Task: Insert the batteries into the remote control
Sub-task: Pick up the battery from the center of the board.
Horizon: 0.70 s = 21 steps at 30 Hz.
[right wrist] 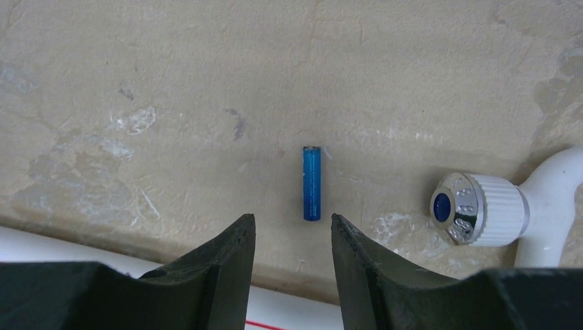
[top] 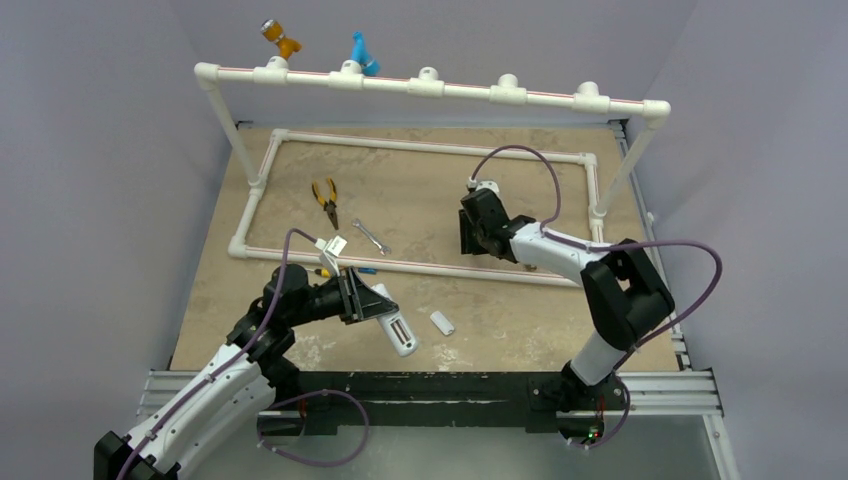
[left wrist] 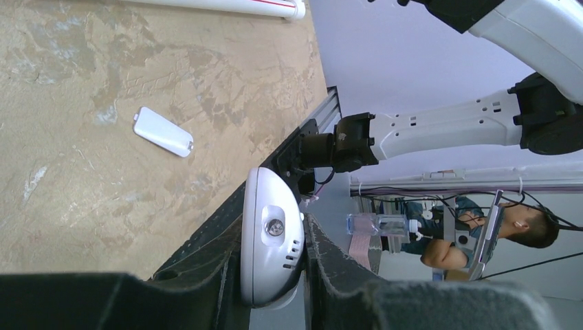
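One slim blue battery lies flat on the desk, inside the white pipe frame and close to its near rail. The right fingers hang directly over it, spread apart and empty. One is on each side of the battery and neither touches it. They seem lined up so that a straight drop and a squeeze would take it across its narrow width. A white pipe fitting with a shiny metal end sits near the battery but apart from it, so the descent should stay centred to avoid it. I cannot pick out a second battery anywhere.

The remote control is nearer the front of the desk, well apart from the battery. The left fingers are closed tight on the sides of one end. It is held slanted, and a dark slot, likely the open battery bay, faces upward. My guess is that it is presented this way so the other arm can come in from above. I cannot tell whether its free end rests on the desk. Its small white cover lies loose on the desk just beside it, off and out of the way. Pliers and a wrench lie further back, inside the frame.
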### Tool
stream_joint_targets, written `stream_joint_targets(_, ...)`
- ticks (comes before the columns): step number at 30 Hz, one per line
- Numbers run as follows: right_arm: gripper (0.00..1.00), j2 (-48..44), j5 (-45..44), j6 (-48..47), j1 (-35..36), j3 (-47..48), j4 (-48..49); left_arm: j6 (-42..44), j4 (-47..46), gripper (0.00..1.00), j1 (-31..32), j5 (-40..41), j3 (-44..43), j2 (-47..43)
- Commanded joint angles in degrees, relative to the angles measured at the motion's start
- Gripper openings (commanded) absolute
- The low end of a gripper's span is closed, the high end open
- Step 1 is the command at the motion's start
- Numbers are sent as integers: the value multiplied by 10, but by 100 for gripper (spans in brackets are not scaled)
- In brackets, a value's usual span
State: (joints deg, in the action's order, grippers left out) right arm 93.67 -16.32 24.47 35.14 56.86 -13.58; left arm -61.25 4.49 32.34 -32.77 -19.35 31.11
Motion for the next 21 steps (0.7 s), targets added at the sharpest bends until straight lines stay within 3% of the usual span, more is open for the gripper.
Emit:
stream_joint_targets(1, 41, 27, 31, -20, -8, 36, 22, 11, -13, 0, 2, -7, -17, -5)
stream_joint_targets(16, 34, 74, 23, -12, -20, 39, 22, 11, -15, 0, 2, -6, -13, -1)
stream_joint_targets(21, 26, 82, 28, -10, -23, 40, 20, 11, -15, 0, 1, -4, -12, 0)
